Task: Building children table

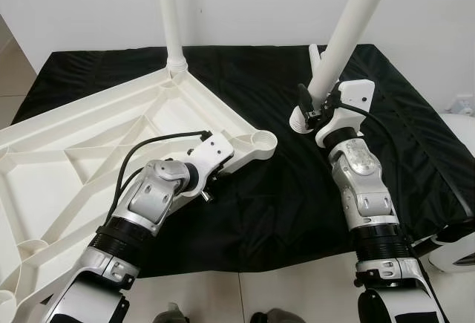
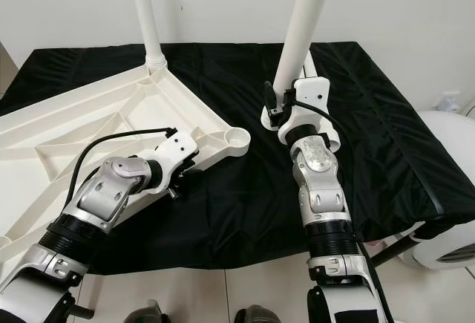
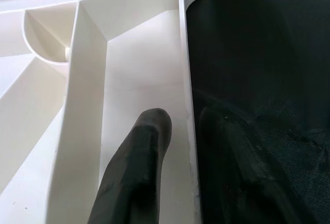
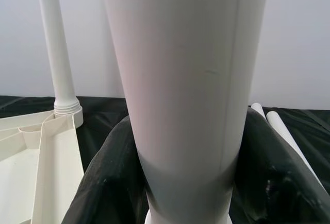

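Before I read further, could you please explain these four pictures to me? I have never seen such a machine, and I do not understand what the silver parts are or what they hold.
The silver parts are the two arms of a humanoid robot. Two pictures come from cameras in its head, looking down; the other two come from a camera on each wrist, looking along its black fingers.

A black cloth covers the surface. On it lies a white plastic tabletop, turned upside down so its ribs show. One white leg already stands in a far corner socket.

The left gripper straddles the tabletop's edge wall near an empty corner socket, one finger inside and one outside. The right gripper is shut on a second leg, holding it almost upright above the cloth. More spare legs lie behind it.
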